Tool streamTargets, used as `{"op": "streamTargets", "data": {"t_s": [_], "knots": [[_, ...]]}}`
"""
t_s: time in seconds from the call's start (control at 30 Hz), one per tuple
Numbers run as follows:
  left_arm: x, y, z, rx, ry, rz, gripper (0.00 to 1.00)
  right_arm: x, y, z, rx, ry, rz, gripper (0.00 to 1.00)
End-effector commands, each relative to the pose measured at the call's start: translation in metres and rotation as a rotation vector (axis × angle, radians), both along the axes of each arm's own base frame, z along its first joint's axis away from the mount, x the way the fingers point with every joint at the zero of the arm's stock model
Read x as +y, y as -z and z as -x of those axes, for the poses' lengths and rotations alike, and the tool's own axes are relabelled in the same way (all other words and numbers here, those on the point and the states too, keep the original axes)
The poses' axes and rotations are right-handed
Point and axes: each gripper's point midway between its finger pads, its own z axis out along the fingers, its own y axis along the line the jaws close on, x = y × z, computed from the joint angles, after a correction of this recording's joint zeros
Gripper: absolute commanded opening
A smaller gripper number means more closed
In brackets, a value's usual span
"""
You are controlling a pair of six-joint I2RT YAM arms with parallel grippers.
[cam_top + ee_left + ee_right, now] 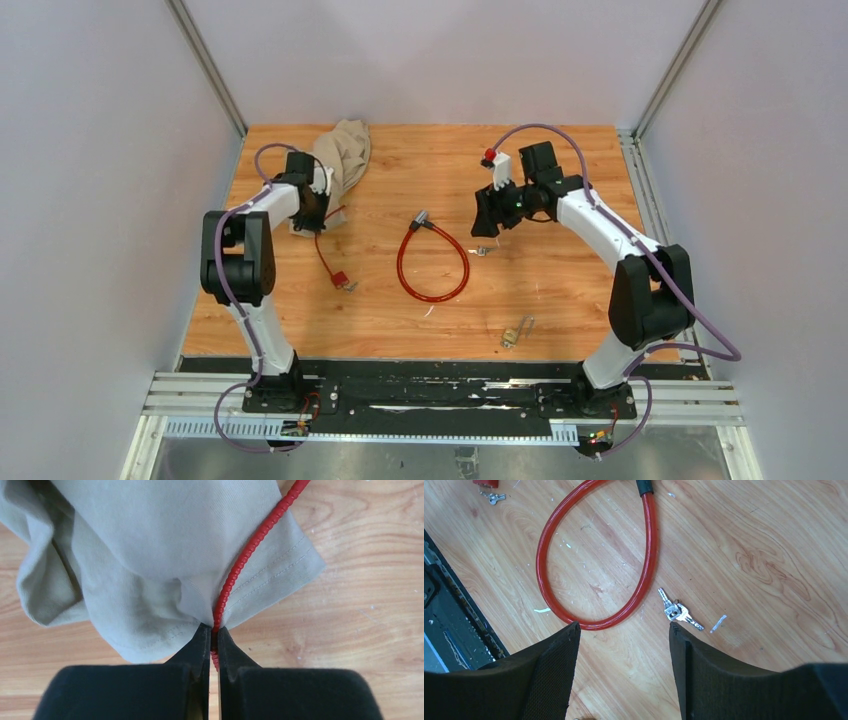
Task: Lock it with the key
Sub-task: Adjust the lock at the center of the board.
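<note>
The key (676, 611) is a tiny silver pair on a small ring, lying flat on the wood just beyond my right fingertip (674, 630). It also shows in the top view (480, 251), right of the big red cable loop (401, 262). My right gripper (624, 627) is open and empty, hovering above the table just behind the key. My left gripper (214, 630) is shut on a thin red ribbed cable (250, 545) at the edge of a beige cloth (150, 555). In the top view it (318, 222) sits at the far left.
The thin cable runs down to a red lock body with a small key beside it. A small brass padlock (512, 335) lies near the front right. The cloth (345, 150) is bunched at the back left. White walls enclose the table.
</note>
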Motion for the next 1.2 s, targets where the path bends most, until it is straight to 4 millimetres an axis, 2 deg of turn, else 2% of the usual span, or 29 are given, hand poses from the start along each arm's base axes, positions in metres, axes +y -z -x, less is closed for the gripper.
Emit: {"op": "streamTargets", "data": {"t_s": [0.0,0.27,0.4,0.5,0.73,0.8,0.93,1.17], "knots": [[-0.005,-0.025,0.009,-0.038,-0.006,0.063,0.00,0.002,-0.015,-0.003,-0.036,-0.020,0.023,0.64],[-0.024,-0.072,0.033,-0.102,0.039,0.180,0.00,0.000,-0.022,-0.009,-0.049,-0.017,0.040,0.67],[-0.045,-0.096,0.041,-0.138,0.089,0.289,0.00,0.007,-0.025,-0.009,-0.065,-0.030,0.029,0.70],[-0.061,-0.105,0.048,-0.130,0.134,0.374,0.01,0.013,-0.024,-0.009,-0.065,-0.044,0.032,0.75],[-0.079,-0.100,0.069,-0.082,0.235,0.455,0.03,0.024,-0.014,-0.001,-0.013,-0.086,-0.010,0.75],[-0.078,-0.095,0.074,-0.071,0.256,0.446,0.05,0.026,-0.010,0.002,0.007,-0.094,-0.017,0.74],[-0.069,-0.073,0.074,-0.019,0.244,0.397,0.07,0.028,-0.002,0.003,0.024,-0.094,-0.003,0.74],[-0.066,-0.026,0.061,0.095,0.209,0.358,0.07,0.025,0.007,0.003,0.034,-0.081,0.022,0.74]]}}
